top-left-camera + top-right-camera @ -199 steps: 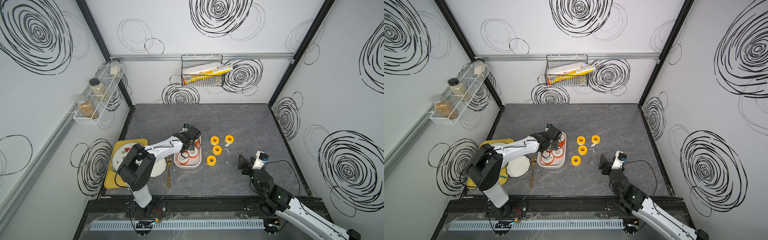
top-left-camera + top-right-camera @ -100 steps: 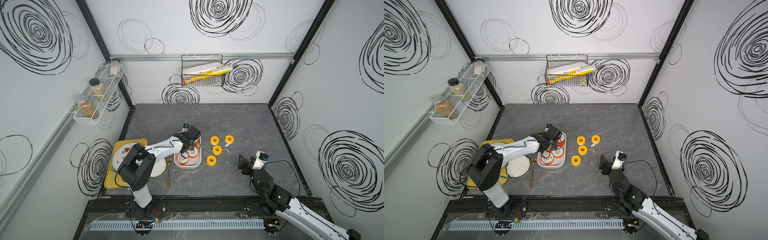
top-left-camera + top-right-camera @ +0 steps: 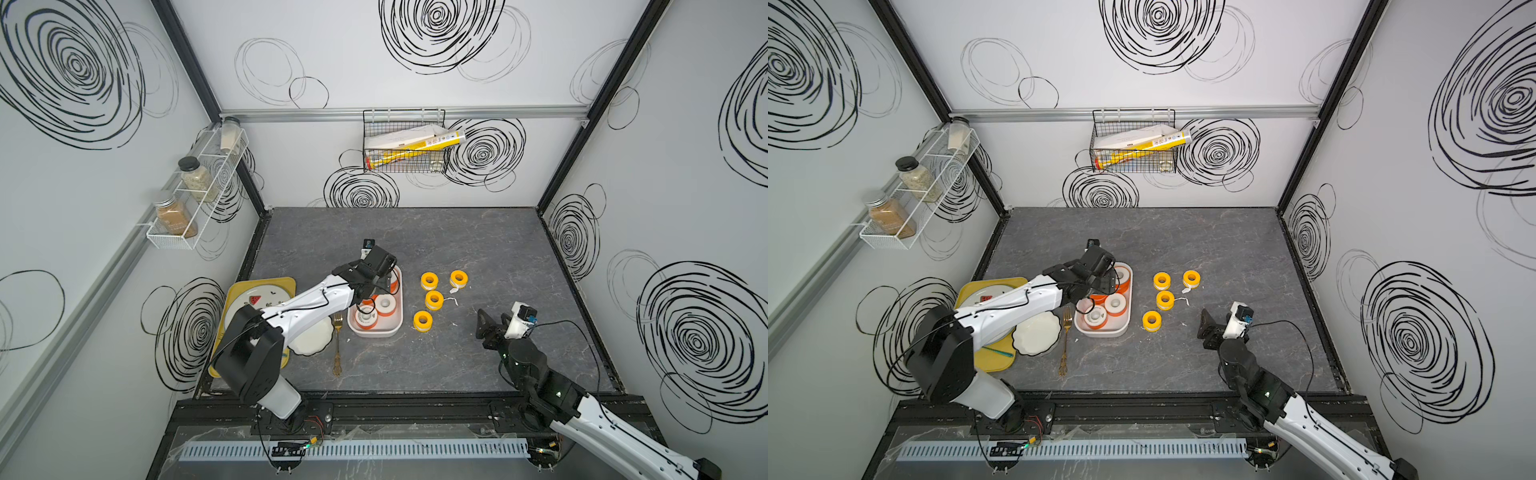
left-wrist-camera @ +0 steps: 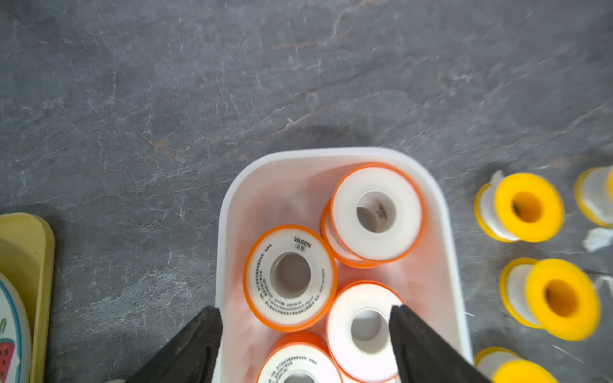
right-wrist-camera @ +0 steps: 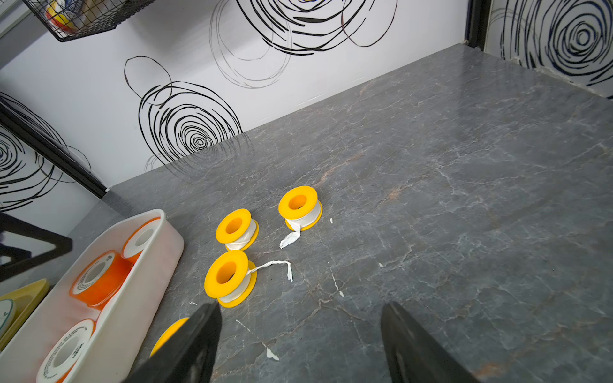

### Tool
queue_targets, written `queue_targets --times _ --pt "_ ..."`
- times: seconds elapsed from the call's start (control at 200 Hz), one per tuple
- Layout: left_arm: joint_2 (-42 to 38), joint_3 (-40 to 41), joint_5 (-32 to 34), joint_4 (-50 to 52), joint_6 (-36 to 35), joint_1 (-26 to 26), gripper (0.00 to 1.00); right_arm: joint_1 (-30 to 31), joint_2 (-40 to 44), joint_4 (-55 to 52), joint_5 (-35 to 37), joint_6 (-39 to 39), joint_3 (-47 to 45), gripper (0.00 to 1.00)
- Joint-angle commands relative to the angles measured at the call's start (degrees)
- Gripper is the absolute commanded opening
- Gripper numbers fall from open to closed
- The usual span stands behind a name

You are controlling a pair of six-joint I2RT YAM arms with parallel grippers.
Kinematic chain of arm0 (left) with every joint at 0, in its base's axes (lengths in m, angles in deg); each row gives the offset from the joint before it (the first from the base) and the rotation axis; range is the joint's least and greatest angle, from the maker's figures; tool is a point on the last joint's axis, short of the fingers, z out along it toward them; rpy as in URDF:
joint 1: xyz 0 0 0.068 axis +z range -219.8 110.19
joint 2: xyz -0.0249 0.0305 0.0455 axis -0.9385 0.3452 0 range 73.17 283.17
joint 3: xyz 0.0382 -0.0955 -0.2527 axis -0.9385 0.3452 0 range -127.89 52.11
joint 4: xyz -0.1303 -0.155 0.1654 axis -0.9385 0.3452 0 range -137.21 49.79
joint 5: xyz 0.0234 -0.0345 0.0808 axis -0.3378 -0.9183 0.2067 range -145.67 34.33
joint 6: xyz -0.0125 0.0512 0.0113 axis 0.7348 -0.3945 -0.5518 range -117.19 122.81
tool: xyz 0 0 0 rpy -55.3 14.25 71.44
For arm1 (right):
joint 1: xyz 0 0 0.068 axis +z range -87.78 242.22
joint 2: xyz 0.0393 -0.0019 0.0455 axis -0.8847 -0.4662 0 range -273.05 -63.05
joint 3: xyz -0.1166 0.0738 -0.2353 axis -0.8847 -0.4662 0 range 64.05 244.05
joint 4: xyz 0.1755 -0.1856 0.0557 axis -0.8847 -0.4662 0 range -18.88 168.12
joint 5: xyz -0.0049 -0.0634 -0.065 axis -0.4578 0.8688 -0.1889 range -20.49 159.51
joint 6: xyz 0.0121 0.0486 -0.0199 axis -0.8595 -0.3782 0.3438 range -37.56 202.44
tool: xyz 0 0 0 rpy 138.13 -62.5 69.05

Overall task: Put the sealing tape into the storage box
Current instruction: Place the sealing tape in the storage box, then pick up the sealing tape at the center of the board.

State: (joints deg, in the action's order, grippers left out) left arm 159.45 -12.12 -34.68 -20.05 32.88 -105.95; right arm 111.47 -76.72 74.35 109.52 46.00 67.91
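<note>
The storage box [image 3: 374,333] [image 3: 1100,331] is a white tub at the table's middle left. Several orange-spooled rolls of sealing tape lie flat in it, such as a labelled one [image 4: 290,277] and a plain one [image 4: 376,214]. My left gripper [image 4: 304,313] [image 3: 376,286] hovers over the box, open, holding nothing. Several yellow-spooled rolls [image 3: 434,300] [image 3: 1165,300] [image 5: 229,277] stand on the table right of the box. My right gripper [image 5: 300,315] [image 3: 492,326] is open and empty, low over the table right of the nearest yellow roll [image 3: 422,321].
A yellow tray [image 3: 286,282] with a plate sits left of the box, beside a white scalloped dish [image 3: 311,345] and a gold fork [image 3: 337,345]. Loose tape ends [image 5: 288,238] trail from two yellow rolls. A wire basket [image 3: 405,143] and a jar rack [image 3: 191,195] hang on the walls.
The left gripper has risen a little over the box. The right arm has not moved.
</note>
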Motion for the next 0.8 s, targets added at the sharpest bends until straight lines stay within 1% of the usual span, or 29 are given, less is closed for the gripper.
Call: queue_targets --times 0.0,0.245,0.385,0.496,0.556,0.631,0.676,0.746,0.796 --pt "-7.9 0.5 -2.2 1.0 0.4 -0.6 0.86 -0.1 0.0 1.9 0.6 0.7 1.2 0.80" --pt "-22.6 5.3 -4.5 4.4 0.2 -1.6 0.86 -0.1 -0.7 2.8 0.9 1.0 1.0 0.81" --pt "-31.1 9.3 -3.8 6.8 -1.6 -1.2 0.86 -0.1 -4.2 4.5 0.5 2.1 1.8 0.82" --pt "-37.5 12.7 -4.1 7.0 -2.6 -0.6 0.87 -0.4 -11.1 5.8 0.2 2.6 3.9 0.83" --pt "-40.3 14.6 -3.9 6.5 -3.2 -0.3 0.87 -1.8 -17.1 6.3 -1.7 3.0 6.0 0.83" --pt "-42.7 17.0 -3.3 5.2 -3.2 -0.2 0.87 -6.1 -24.2 8.2 -7.9 4.3 8.8 0.83" --pt "-43.3 17.2 -3.4 5.0 -3.1 -0.2 0.87 -9.8 -28.5 8.5 -11.7 4.1 11.1 0.83" --pt "-43.8 17.4 -3.6 4.9 -3.2 -0.2 0.87 -14.6 -35.1 9.3 -15.7 4.6 14.5 0.84" --pt "-44.2 17.9 -3.3 4.4 -3.3 -0.1 0.87 -16.7 -39.6 9.7 -17.5 6.0 17.2 0.85"
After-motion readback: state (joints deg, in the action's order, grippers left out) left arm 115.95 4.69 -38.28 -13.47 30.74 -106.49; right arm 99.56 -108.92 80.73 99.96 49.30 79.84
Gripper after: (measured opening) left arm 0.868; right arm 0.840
